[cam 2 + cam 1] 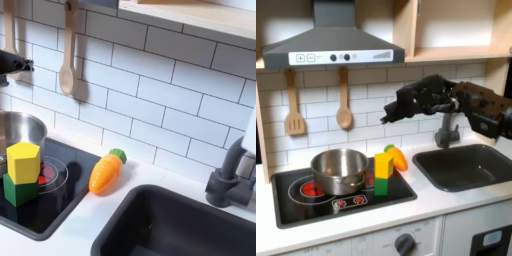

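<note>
**Arm raised over the toy stove, carrot lying at the hob's corner**

The worktop [446,205] carries everything, and places here are given from the black hob [301,200] set into it. The sink [466,165] lies to the hob's right in the first exterior view, with the tap [446,130] behind it. The steel pot [338,170] sits on the hob over the red ring. At the hob's right edge a yellow block [23,157] stands stacked on a green block [18,188].

The arm reaches in from the first exterior view's right, and its gripper [393,113] hangs in the air above the stacked blocks, well clear of them. It carries nothing; how wide the jaws stand I cannot tell (they are dark against the tiles).

Nearest below it are the blocks; the carrot [103,172] is lying flat on the worktop just beside the hob's far right corner, between hob and sink. Its long axis runs diagonally in the second exterior view, with the green leafy end pointing up and right toward the tiled wall [170,90] and the orange tip down and left.

To grasp the carrot well, I judge the jaws should straddle its thick middle, set across the long axis, and come down straight, keeping off the stacked blocks.
</note>
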Robot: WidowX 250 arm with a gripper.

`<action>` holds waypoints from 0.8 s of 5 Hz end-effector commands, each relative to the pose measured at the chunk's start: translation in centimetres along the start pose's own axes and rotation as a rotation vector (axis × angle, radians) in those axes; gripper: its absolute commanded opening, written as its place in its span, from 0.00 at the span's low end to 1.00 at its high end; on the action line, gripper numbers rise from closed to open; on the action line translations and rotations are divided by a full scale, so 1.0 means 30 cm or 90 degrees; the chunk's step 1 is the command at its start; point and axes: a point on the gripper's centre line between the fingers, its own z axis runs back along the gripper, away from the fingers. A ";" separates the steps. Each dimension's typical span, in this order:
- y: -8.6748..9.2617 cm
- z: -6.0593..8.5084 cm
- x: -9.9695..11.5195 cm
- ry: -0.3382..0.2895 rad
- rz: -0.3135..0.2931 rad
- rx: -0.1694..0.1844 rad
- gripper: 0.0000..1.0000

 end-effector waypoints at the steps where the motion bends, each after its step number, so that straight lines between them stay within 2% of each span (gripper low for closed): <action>1: 0.014 -0.008 0.041 0.022 0.024 0.027 0.32; 2: 0.007 -0.012 0.042 0.019 0.018 0.022 1.00; 4: 0.008 -0.011 0.042 0.020 0.021 0.023 1.00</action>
